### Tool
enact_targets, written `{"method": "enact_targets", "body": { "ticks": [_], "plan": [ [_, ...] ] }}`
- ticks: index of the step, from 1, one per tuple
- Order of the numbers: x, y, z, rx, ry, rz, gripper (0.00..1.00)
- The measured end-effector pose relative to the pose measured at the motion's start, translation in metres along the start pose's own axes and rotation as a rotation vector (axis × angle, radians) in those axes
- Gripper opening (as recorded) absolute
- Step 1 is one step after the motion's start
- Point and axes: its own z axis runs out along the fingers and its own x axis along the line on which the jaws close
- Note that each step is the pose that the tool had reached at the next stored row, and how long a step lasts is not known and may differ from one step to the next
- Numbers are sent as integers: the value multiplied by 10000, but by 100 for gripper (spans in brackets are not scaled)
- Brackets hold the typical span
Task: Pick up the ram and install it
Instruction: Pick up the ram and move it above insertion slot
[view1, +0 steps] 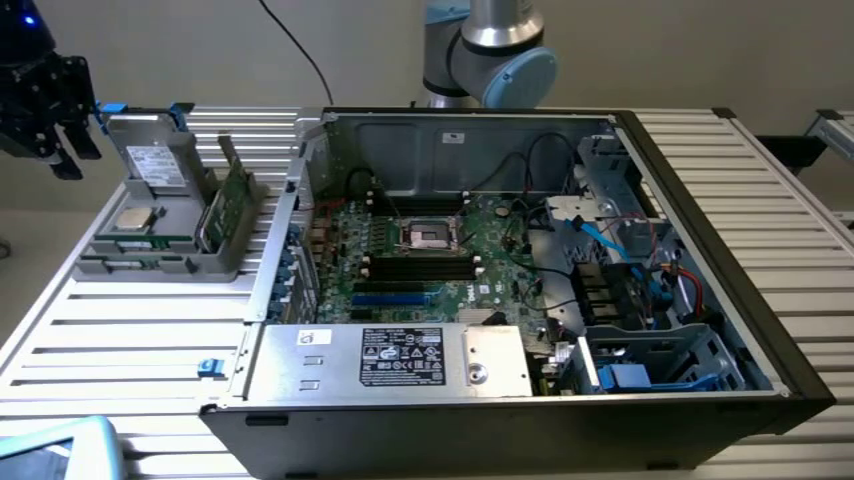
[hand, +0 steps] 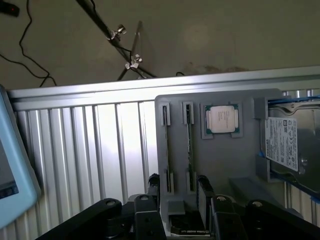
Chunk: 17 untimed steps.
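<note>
**Progress.** Nothing is lifted yet. By my reckoning, both the pick and the install are left to do.

1. My gripper (view1: 67, 140): up and to the exterior view's left of the grey holder (view1: 127, 262). The fingers are spread with nothing between them. In the wrist view my gripper (hand: 178, 184) hangs over the slotted end of the holder (hand: 220, 165).
2. Holder contents:
   - a square silver processor (view1: 134, 220) lying flat in its recess;
   - a boxy hard drive (view1: 154, 160) upright at the back;
   - the ram (view1: 238, 205) along the front edge in the exterior view, two green sticks standing on edge in narrow slots, untouched. In the wrist view the ram (hand: 188, 150) is seen edge-on.
3. Open computer case (view1: 747, 300): just beside the holder, on the exterior view's right. It contains:
   - the motherboard (view1: 494, 270);
   - black memory slots (view1: 420, 265), apparently bare;
   - an open processor socket (view1: 434, 235);
   - a labelled power supply (view1: 400, 360).
</note>
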Motion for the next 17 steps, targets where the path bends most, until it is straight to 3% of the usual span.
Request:
{"method": "enact_targets", "body": {
  "ticks": [17],
  "plan": [
    [-4,-9,152,0,-1,1,43]
  ]
}}
